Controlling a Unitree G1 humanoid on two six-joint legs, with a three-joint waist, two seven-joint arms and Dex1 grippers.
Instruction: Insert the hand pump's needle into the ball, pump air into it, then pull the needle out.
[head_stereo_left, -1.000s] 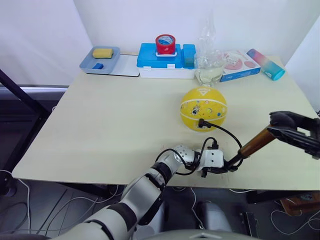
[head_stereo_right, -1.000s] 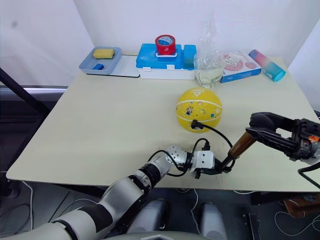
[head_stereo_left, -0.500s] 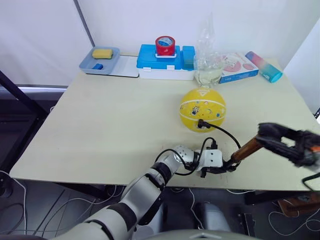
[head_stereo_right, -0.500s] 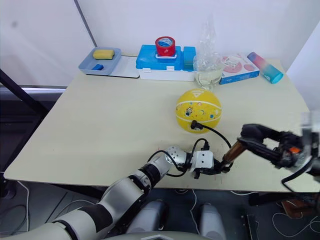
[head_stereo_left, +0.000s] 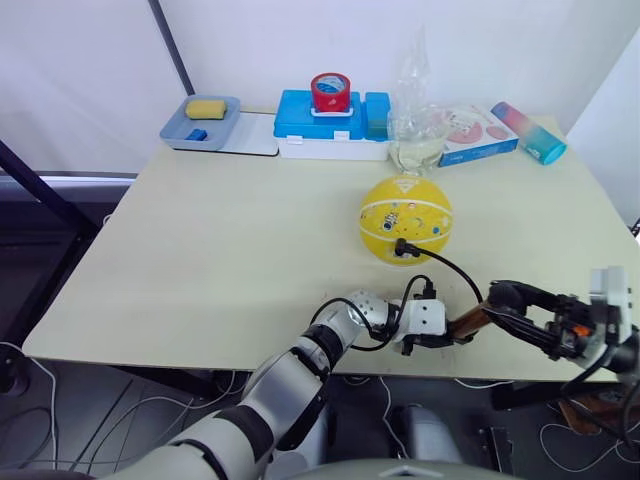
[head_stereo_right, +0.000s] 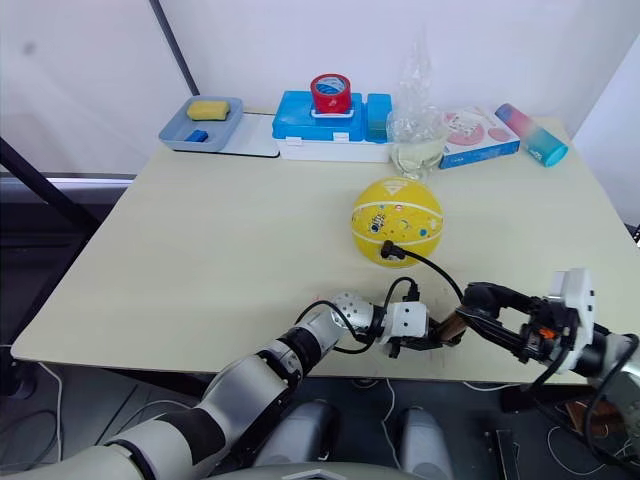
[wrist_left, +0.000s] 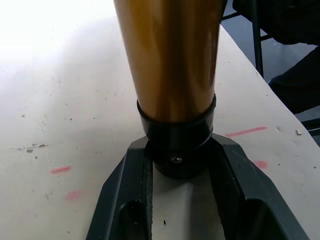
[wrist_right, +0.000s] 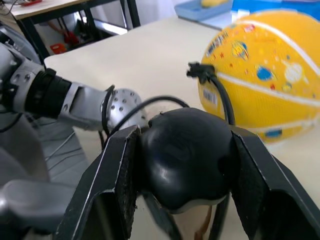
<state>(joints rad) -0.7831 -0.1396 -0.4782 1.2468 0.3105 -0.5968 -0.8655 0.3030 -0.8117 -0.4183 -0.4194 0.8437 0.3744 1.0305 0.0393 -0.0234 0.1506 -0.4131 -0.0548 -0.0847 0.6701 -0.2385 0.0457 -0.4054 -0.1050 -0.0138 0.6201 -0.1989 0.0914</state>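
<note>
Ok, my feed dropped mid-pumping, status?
Left gripper shut on the hand pump at its end cap, right gripper shut on its handle. Needle seated in the ball, ball round. Nothing in the way.

A pale beige table (head_stereo_left: 220, 250) is seen against a plain white wall (head_stereo_left: 300, 40), with small red marks on its top near the front edge. A dark slanted pole (head_stereo_left: 170, 40) is set against the wall (upper left). Black metal framing (head_stereo_left: 40, 200) is seen left of the table. Grey floor (head_stereo_left: 90, 410) with loose cables (head_stereo_left: 120, 400) is visible below the front edge. The scene is evenly lit.
</note>
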